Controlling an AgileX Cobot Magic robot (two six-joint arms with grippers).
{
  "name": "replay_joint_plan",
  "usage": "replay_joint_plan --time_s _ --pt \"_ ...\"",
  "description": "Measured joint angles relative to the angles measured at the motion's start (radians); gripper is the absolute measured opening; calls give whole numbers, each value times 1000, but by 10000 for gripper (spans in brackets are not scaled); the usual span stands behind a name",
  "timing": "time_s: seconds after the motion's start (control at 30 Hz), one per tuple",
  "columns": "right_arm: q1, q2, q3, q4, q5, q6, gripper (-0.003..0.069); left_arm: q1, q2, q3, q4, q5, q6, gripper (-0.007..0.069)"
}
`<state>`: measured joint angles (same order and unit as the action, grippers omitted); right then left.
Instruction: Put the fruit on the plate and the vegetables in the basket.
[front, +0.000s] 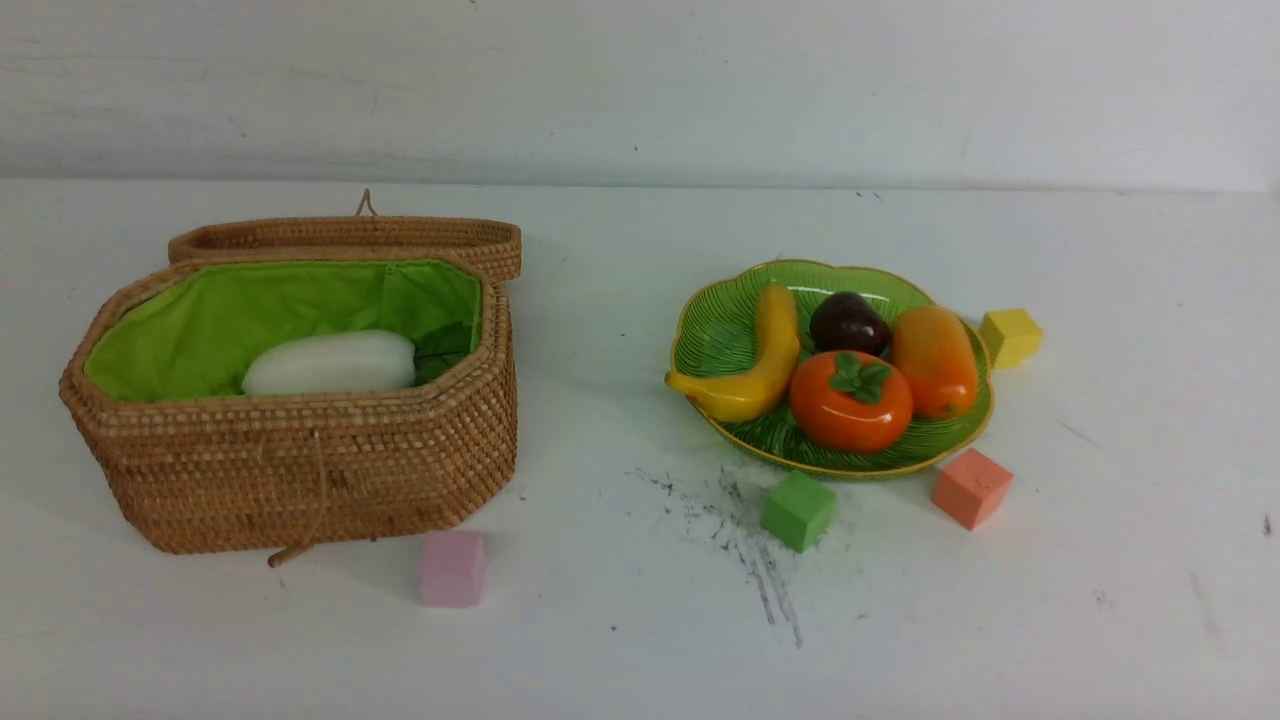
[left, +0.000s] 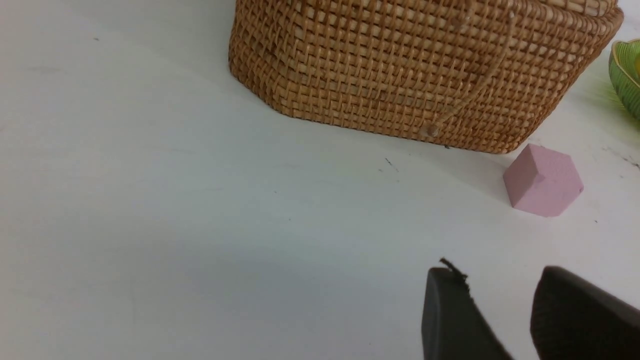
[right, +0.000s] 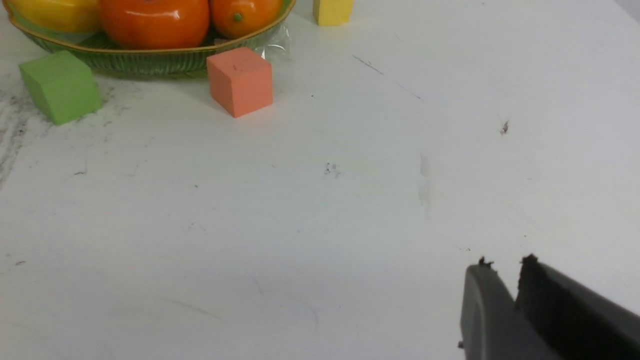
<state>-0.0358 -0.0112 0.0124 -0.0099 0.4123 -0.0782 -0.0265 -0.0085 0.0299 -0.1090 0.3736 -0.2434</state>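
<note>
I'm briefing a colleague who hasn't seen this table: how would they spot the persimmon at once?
Find the scalloped green plate to the right of the wicker basket. Four glossy fruits lie on it; the persimmon is at the front, between the banana and the mango. It alone is round, red-orange and topped with a green leafy cap.

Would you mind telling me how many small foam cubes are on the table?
4. The pink cube sits in front of the basket; the green cube and orange cube in front of the plate; the yellow cube right of it.
</note>
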Motion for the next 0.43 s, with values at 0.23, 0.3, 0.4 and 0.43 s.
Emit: replay_joint_plan --time_s 0.23,0.3,0.4,0.43 --pt "0 0 1 0 0 0 118 0 0 0 0 0 0 238" --pt "0 0 1 0 0 0 119 0 0 0 0 0 0 238" --pt "0 0 1 0 0 0 123 0 0 0 0 0 0 238" --pt "0 0 1 0 0 0 125 0 0 0 0 0 0 238"
